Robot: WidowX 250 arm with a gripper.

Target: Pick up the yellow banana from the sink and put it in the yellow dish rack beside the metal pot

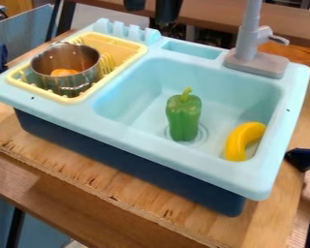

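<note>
Green pepper (184,116) standing in the sink (145,127).
From your hand (156,10) at the far side, it lies near and slightly right, long axis upright; the hand is released.

Before the claw (152,13), the sink (164,152) holds a pepper (183,117) and, rightward, a banana (239,141); leftward, a pot (81,81) sits in a rack (126,47).

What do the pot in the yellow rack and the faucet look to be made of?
Pot: shiny metal, likely stainless steel, given its mirror-like wall and bright highlights. Faucet: probably matte grey plastic; its surface looks even and soft, without metallic reflections.
</note>
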